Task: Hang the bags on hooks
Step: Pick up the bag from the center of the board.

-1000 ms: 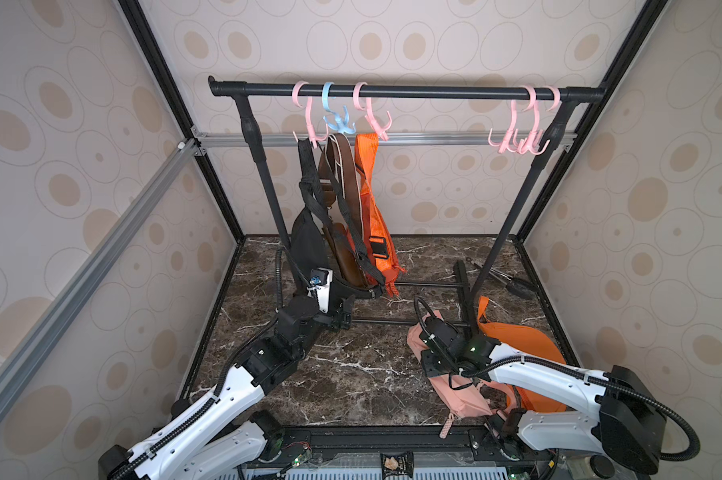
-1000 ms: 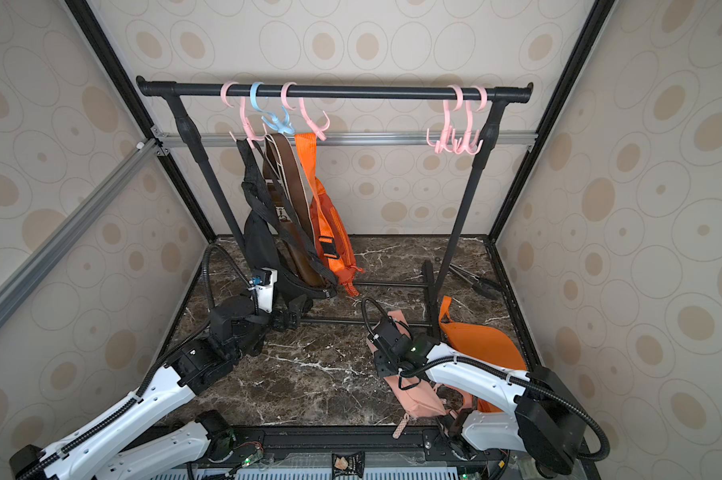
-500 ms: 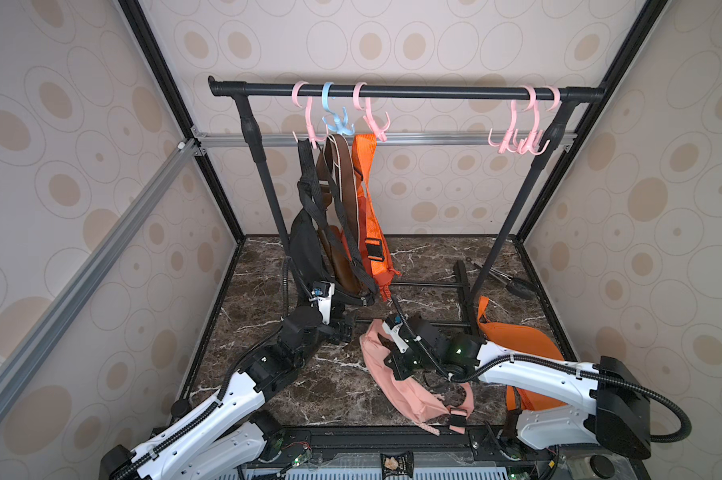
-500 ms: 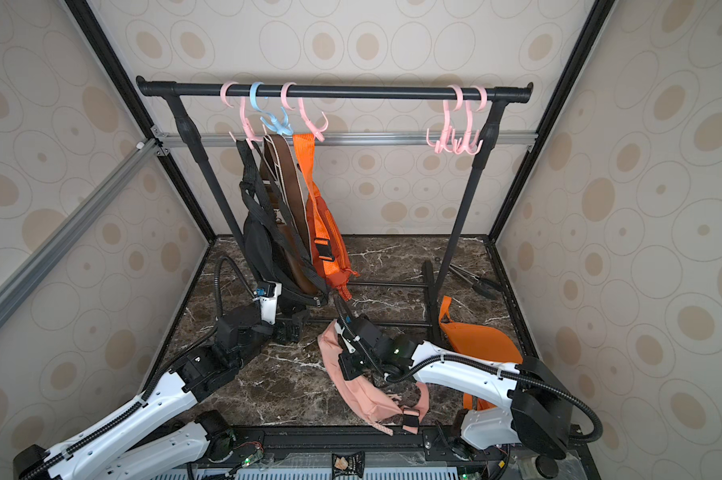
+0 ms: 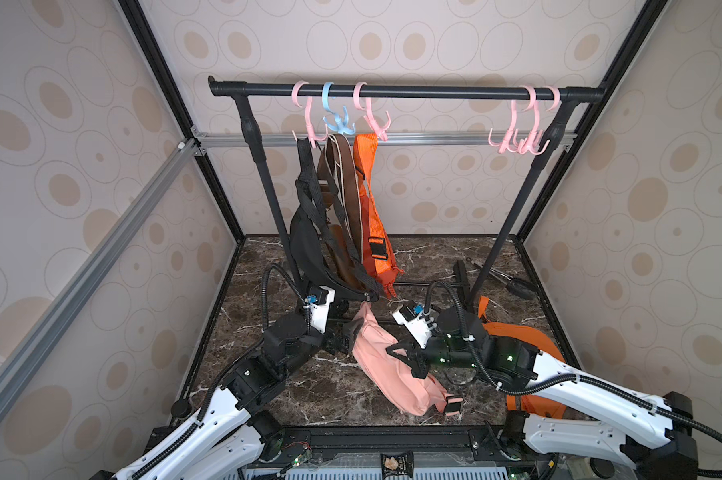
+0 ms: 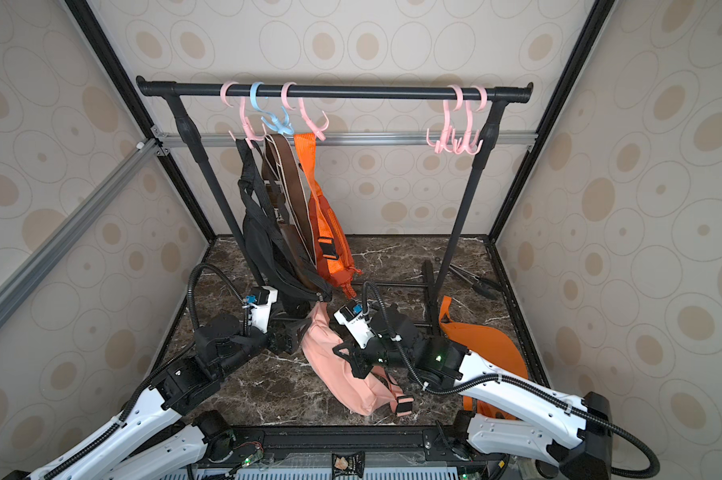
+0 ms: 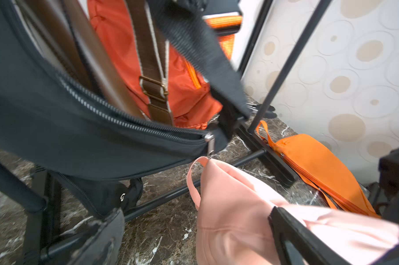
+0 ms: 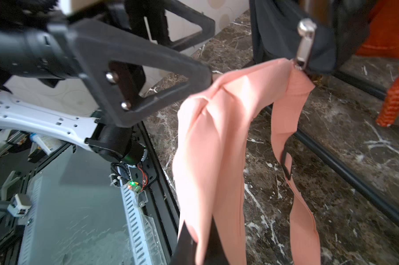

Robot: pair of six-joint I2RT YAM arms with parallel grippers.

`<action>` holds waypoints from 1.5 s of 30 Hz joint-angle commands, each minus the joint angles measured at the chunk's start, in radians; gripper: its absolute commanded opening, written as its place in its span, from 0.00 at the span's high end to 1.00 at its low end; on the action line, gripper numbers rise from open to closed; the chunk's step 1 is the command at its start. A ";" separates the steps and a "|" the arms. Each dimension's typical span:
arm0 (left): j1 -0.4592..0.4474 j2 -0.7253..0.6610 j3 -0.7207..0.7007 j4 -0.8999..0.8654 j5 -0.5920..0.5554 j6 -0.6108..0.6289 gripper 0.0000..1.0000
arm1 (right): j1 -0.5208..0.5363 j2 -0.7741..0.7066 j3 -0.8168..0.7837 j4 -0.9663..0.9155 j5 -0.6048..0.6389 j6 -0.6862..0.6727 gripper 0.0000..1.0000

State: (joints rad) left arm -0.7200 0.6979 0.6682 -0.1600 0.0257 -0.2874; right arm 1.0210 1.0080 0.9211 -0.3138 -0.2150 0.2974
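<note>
In both top views the pink bag [image 5: 396, 378] [image 6: 342, 370] is seen as a light, soft pouch that sags limply. It is pinched at mid-body by the closed right gripper [image 5: 407, 363], one end raised just beside the wide-open left gripper [image 5: 342, 338], with the free hooks [image 5: 521, 139] high above both. In the left wrist view the strap loop [image 7: 194, 183] is found between the spread fingers [image 7: 285, 220], and it is judged the place to be taken. In the right wrist view the bag [image 8: 212, 137] is seen draped loosely from the clamped fingers, so swinging is to be expected.
</note>
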 commanded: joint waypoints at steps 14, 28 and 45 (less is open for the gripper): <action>-0.008 -0.149 0.059 0.050 0.107 0.218 0.00 | -0.009 -0.170 0.279 -0.087 0.067 -0.102 1.00; -0.006 -0.079 -0.131 0.349 0.372 0.275 0.00 | -0.011 -0.149 0.578 -0.151 -0.091 -0.079 1.00; -0.013 0.122 -0.348 1.305 0.570 -0.464 0.02 | -0.011 -0.112 0.631 -0.146 -0.177 -0.080 1.00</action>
State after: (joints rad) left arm -0.7219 0.7914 0.3374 0.9207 0.5552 -0.5915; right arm 1.0142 0.9100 1.5471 -0.5087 -0.3538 0.2188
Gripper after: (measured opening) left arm 0.986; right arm 0.052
